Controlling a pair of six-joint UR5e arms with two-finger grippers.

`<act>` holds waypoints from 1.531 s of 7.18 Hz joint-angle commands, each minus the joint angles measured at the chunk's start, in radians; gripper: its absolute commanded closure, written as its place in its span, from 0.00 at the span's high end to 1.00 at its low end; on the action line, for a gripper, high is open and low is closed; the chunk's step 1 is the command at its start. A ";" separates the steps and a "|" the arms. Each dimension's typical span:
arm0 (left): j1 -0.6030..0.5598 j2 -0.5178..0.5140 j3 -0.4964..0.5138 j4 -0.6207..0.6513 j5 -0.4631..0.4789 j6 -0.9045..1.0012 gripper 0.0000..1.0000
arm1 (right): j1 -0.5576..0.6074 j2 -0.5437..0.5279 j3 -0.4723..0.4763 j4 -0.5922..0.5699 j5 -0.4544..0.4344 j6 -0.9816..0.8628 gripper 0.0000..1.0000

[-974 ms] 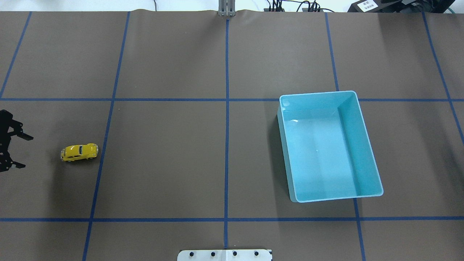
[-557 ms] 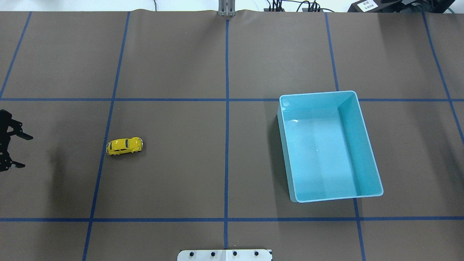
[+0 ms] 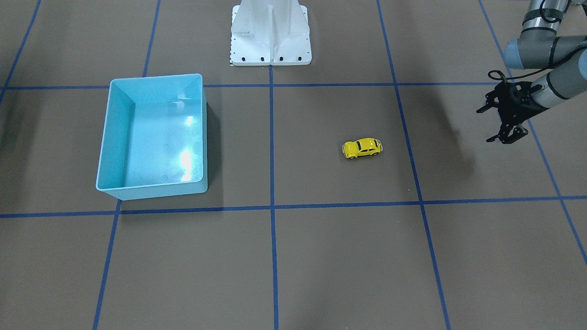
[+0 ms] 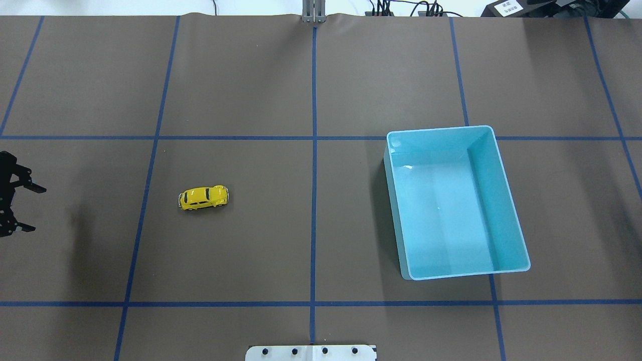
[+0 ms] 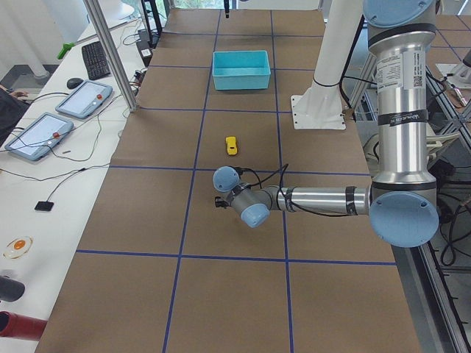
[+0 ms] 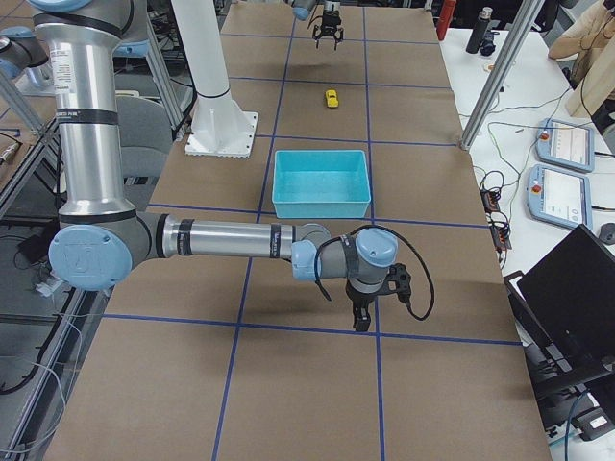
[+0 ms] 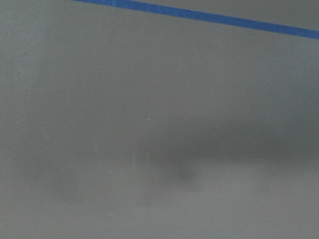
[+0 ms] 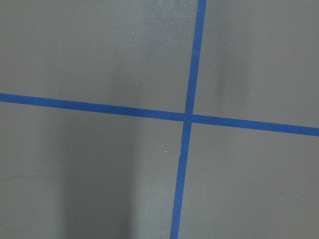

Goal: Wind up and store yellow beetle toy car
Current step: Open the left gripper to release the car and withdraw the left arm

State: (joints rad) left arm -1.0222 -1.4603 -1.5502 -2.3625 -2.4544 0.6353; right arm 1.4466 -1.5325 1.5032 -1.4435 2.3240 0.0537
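Observation:
The yellow beetle toy car (image 4: 203, 198) stands alone on the brown table mat, left of centre, nose toward the bin; it also shows in the front view (image 3: 362, 147) and the left view (image 5: 231, 145). The light blue bin (image 4: 489, 200) sits empty right of centre (image 3: 156, 77). My left gripper (image 4: 39, 210) is open and empty at the table's far left, well apart from the car (image 3: 484, 126). My right gripper (image 6: 360, 317) shows in the exterior right and left views, low over the mat beyond the bin; I cannot tell whether it is open or shut.
The white robot base plate (image 3: 270, 32) stands at the table's robot side. Blue tape lines (image 4: 314, 175) grid the mat. Tablets (image 5: 81, 99) and cables lie on the side desk past the metal post (image 5: 110, 55).
The car has rolled on its own to the right, away from my left gripper and toward the bin. My left gripper has stayed still and open.

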 commanded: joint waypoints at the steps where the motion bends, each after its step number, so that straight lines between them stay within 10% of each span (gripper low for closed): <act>1: -0.037 0.000 -0.005 0.014 -0.029 -0.002 1.00 | 0.000 0.000 0.000 0.000 0.000 0.000 1.00; 4: -0.171 -0.005 -0.002 0.057 -0.051 -0.014 1.00 | 0.001 0.000 0.000 0.000 0.000 0.002 1.00; 11: -0.363 -0.265 -0.002 0.744 -0.041 -0.253 1.00 | -0.099 0.119 0.041 0.003 0.074 -0.008 1.00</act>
State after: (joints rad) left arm -1.3505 -1.6866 -1.5605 -1.7275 -2.4972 0.5202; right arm 1.3825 -1.4596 1.5376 -1.4403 2.3989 0.0482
